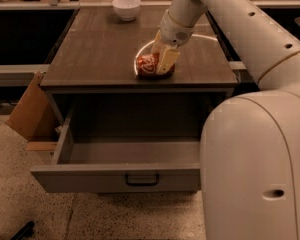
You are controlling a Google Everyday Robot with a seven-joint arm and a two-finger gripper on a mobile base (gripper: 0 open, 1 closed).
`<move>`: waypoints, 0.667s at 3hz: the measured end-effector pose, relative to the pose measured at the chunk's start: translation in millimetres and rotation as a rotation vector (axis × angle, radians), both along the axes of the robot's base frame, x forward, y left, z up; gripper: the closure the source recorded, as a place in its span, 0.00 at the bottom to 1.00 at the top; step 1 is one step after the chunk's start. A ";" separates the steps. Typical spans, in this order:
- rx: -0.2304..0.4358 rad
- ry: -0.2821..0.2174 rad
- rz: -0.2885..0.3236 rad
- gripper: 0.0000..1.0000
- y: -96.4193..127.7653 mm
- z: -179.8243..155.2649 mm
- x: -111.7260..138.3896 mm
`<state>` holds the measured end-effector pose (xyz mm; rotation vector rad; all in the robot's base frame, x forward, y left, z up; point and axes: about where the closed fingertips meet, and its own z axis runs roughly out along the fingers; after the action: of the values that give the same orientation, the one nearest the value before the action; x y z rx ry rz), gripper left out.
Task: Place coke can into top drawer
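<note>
The coke can is shown red against the dark brown, wood-grained worktop. The gripper, cream-coloured, is held at the can on the worktop; the arm is white. The top drawer is grey with a dark handle. A white bowl and a speckled beige floor are seen.

The smooth plastic gripper is sitting at the glossy metal can on the matt wood-grain tabletop.
</note>
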<state>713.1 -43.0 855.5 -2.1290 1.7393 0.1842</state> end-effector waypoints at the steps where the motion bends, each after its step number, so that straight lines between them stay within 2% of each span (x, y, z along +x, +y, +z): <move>1: -0.003 -0.035 0.002 0.70 2.5 7.4 -3.3; 2: 0.025 -0.094 0.005 0.94 2.1 30.1 -14.2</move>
<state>698.9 -40.9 885.6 -2.0900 1.6699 0.1055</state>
